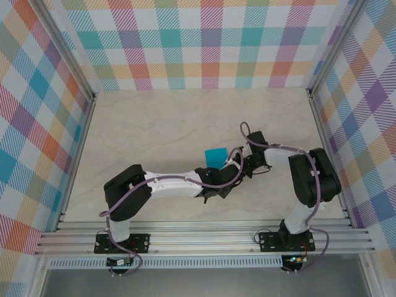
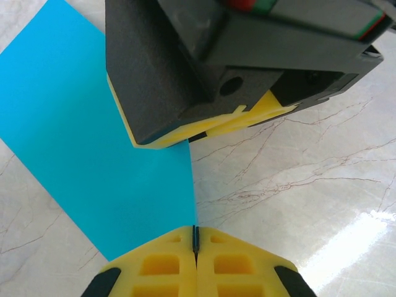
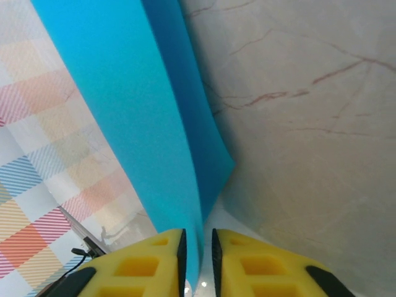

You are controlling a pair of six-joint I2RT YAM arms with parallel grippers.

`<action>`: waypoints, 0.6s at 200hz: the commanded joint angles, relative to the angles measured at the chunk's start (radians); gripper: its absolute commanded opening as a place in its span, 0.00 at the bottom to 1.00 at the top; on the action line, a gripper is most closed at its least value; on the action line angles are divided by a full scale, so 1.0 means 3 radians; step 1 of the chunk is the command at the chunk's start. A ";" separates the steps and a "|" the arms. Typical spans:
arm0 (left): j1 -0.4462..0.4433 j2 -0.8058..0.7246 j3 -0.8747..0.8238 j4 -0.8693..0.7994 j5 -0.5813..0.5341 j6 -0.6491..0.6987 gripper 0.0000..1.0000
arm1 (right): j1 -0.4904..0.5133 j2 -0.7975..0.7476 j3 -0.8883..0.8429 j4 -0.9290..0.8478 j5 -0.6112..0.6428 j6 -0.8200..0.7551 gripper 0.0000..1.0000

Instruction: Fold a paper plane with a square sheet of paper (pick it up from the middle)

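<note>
The square sheet of paper (image 1: 216, 154) is teal-blue and lies doubled over near the middle of the marble table. In the left wrist view the paper (image 2: 93, 142) spreads left, and its right edge runs into my left gripper (image 2: 195, 238), whose yellow jaws are shut on it. My right gripper (image 2: 197, 132) meets the same edge from the far side. In the right wrist view the paper (image 3: 142, 117) rises in two layers from between the fingers of my right gripper (image 3: 198, 247). Its jaws stand slightly apart, with the sheet against the left pad and a gap on the right.
The marble table (image 1: 154, 124) is bounded by checkered walls (image 1: 210, 43) at the back and sides, with aluminium rails (image 1: 204, 238) along the near edge. Both arms meet in the centre right, wrists close together.
</note>
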 commanded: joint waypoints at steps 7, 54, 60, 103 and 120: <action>0.0054 -0.0261 -0.0134 0.0008 0.0239 -0.0020 0.00 | -0.0039 -0.0210 0.0104 -0.0300 0.0283 -0.0184 0.30; 0.0318 -0.0601 -0.0397 0.0026 0.1078 -0.0064 0.00 | -0.0099 -0.0552 0.0110 -0.0391 0.0534 -0.0281 0.36; 0.0340 -0.0618 -0.0406 0.0013 0.1134 -0.0074 0.00 | -0.0101 -0.0556 0.0105 -0.0323 0.0429 -0.0288 0.34; 0.0483 -0.0564 -0.0380 -0.0043 0.1544 -0.0055 0.00 | -0.0078 -0.0322 0.0212 -0.0007 -0.0039 -0.0226 0.19; 0.0514 -0.0507 -0.0341 -0.0076 0.1648 -0.0045 0.00 | -0.0050 -0.0272 0.0275 0.0000 0.0016 -0.0198 0.15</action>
